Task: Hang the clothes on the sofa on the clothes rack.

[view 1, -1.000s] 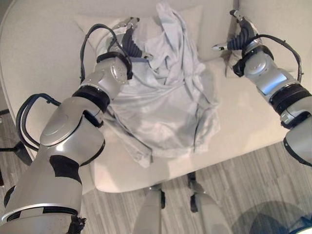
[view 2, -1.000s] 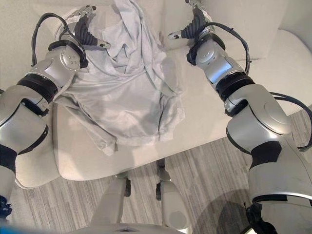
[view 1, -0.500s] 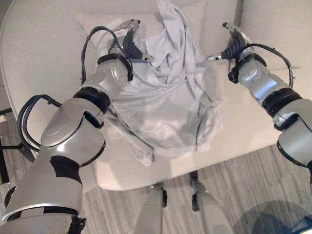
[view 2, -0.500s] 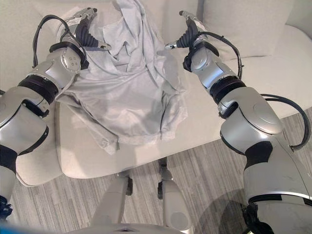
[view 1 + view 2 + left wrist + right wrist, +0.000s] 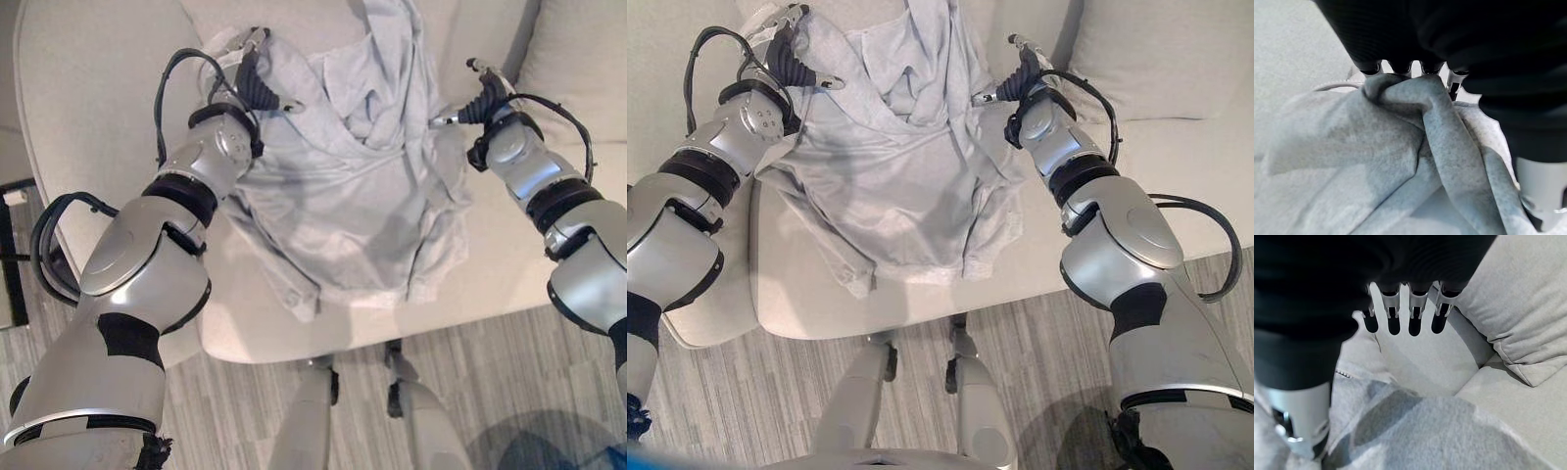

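Sofa | left hand grips garment — right hand open beside it

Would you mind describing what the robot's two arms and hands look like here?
Both arms are silver-grey rounded shells with black bands at the joints and black cables looping alongside. The left hand and right hand wear dark ribbed covers over back and wrist, with slim silver fingers ending in dark tips.

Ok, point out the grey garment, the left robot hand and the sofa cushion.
grey garment [image 5: 362,206], left eye view, flat middle of the cloth.
left robot hand [image 5: 257,83], left eye view, dark ribbed cover.
sofa cushion [image 5: 1528,318], right wrist view, its front face.
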Robot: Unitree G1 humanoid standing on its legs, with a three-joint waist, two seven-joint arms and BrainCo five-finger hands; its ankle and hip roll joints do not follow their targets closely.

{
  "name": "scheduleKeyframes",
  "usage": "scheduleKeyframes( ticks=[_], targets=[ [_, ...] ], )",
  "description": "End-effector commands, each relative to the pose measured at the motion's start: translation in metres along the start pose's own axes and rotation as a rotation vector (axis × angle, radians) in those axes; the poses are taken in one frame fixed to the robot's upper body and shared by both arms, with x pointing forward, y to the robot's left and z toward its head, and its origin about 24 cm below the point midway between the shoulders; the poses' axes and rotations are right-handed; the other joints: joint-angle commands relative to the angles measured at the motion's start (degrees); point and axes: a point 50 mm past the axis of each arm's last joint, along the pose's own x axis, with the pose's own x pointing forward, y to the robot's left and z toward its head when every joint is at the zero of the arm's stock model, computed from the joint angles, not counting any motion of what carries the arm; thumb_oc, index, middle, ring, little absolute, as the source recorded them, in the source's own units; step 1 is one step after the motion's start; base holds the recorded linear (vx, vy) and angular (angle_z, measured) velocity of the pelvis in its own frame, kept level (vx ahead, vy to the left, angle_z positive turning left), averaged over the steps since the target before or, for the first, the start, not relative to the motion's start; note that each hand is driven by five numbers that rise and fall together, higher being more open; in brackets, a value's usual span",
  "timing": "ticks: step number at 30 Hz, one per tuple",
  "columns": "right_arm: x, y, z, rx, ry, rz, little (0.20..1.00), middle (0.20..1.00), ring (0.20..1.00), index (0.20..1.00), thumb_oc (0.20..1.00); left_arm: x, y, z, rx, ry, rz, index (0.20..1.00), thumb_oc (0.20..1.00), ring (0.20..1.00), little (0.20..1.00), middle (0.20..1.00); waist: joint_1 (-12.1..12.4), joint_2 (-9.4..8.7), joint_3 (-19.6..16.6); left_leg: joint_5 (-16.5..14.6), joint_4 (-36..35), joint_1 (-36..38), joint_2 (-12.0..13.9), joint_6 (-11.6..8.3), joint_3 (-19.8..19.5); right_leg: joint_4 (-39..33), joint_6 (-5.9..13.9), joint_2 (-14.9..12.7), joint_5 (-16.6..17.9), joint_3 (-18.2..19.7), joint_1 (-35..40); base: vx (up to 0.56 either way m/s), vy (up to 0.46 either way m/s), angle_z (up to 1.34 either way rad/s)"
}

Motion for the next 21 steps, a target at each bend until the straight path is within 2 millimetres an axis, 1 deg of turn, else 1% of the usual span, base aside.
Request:
scheduleKeyframes(
  ticks=[1, 4, 13, 14, 15, 16, 17, 19, 21],
  targets=[
    [0.010, -0.053, 0.037, 0.052, -0.067, -0.154, 1.000, 1.000, 1.000, 1.000, 1.000, 0.011, 0.038, -0.007, 0.012, 0.095, 0.108, 1.000, 1.000, 1.000, 1.000, 1.000, 1.2, -3.30, 5.5, 0.8, -2.2, 1.2, 2.2, -5.28, -1.2, -4.5, 3.79, -6.1, 7.5, 0.1, 0.3, 0.00, -0.013, 0.05],
    [0.011, -0.053, 0.038, 0.045, -0.067, -0.152, 1.000, 1.000, 1.000, 1.000, 1.000, 0.009, 0.036, -0.012, 0.051, 0.110, 0.097, 1.000, 1.000, 1.000, 1.000, 1.000, 1.6, -3.27, 5.9, 0.9, -2.2, 1.0, 2.2, -5.29, -1.3, -4.5, 3.63, -6.1, 7.4, 0.0, 0.2, 0.01, -0.014, 0.03],
    [0.011, -0.055, 0.043, 0.041, -0.085, -0.151, 1.000, 1.000, 1.000, 1.000, 1.000, 0.008, 0.032, -0.013, 0.058, 0.110, 0.088, 1.000, 1.000, 1.000, 1.000, 1.000, 2.4, -3.00, 6.4, 0.9, -2.2, 0.5, 1.9, -5.28, -1.7, -4.5, 3.57, -6.2, 7.3, -0.1, -0.1, 0.00, -0.001, 0.00],
    [0.011, -0.057, 0.043, 0.040, -0.091, -0.156, 1.000, 1.000, 1.000, 1.000, 1.000, 0.009, 0.033, -0.008, 0.014, 0.094, 0.103, 1.000, 1.000, 1.000, 1.000, 1.000, 2.8, -2.88, 6.7, 1.0, -2.2, 0.2, 1.9, -5.22, -2.1, -4.5, 3.53, -6.3, 7.2, 0.0, -0.4, 0.00, 0.000, 0.00],
    [0.011, -0.057, 0.043, 0.040, -0.091, -0.156, 1.000, 1.000, 1.000, 1.000, 1.000, 0.009, 0.033, -0.008, 0.014, 0.094, 0.103, 1.000, 1.000, 1.000, 1.000, 1.000, 2.8, -2.87, 6.7, 1.0, -2.2, 0.2, 1.9, -5.22, -2.1, -4.5, 3.53, -6.3, 7.2, 0.0, -0.4, 0.03, -0.019, 0.03],
    [0.010, -0.059, 0.044, 0.039, -0.099, -0.160, 1.000, 1.000, 1.000, 1.000, 1.000, 0.011, 0.035, -0.001, -0.056, 0.066, 0.123, 1.000, 1.000, 1.000, 1.000, 1.000, 3.0, -2.82, 6.8, 1.0, -2.2, 0.2, 1.8, -5.18, -2.3, -4.5, 3.46, -6.3, 7.0, 0.0, -0.3, 0.00, 0.000, 0.00],
    [0.010, -0.059, 0.044, 0.039, -0.099, -0.159, 1.000, 1.000, 1.000, 1.000, 1.000, 0.011, 0.035, -0.001, -0.056, 0.066, 0.123, 1.000, 1.000, 1.000, 1.000, 1.000, 3.0, -2.81, 6.8, 1.0, -2.2, 0.2, 1.8, -5.18, -2.3, -4.5, 3.46, -6.3, 7.0, 0.0, -0.3, 0.00, 0.000, 0.00],
    [0.010, -0.059, 0.042, 0.042, -0.102, -0.158, 1.000, 1.000, 1.000, 1.000, 1.000, 0.011, 0.036, 0.004, -0.126, 0.051, 0.142, 1.000, 1.000, 1.000, 1.000, 1.000, 3.3, -2.59, 6.8, 0.9, -2.2, 0.4, 1.7, -5.17, -2.4, -4.5, 3.34, -6.2, 6.8, 0.0, -0.1, 0.00, 0.000, 0.00],
    [0.010, -0.062, 0.043, 0.045, -0.108, -0.162, 1.000, 1.000, 1.000, 1.000, 1.000, 0.011, 0.042, 0.005, -0.133, 0.030, 0.164, 1.000, 1.000, 1.000, 1.000, 1.000, 3.9, -2.26, 6.9, 0.8, -2.2, 0.6, 1.7, -5.15, -2.5, -4.5, 3.32, -6.2, 6.7, -0.1, 0.2, 0.01, 0.011, 0.06]
  ],
)
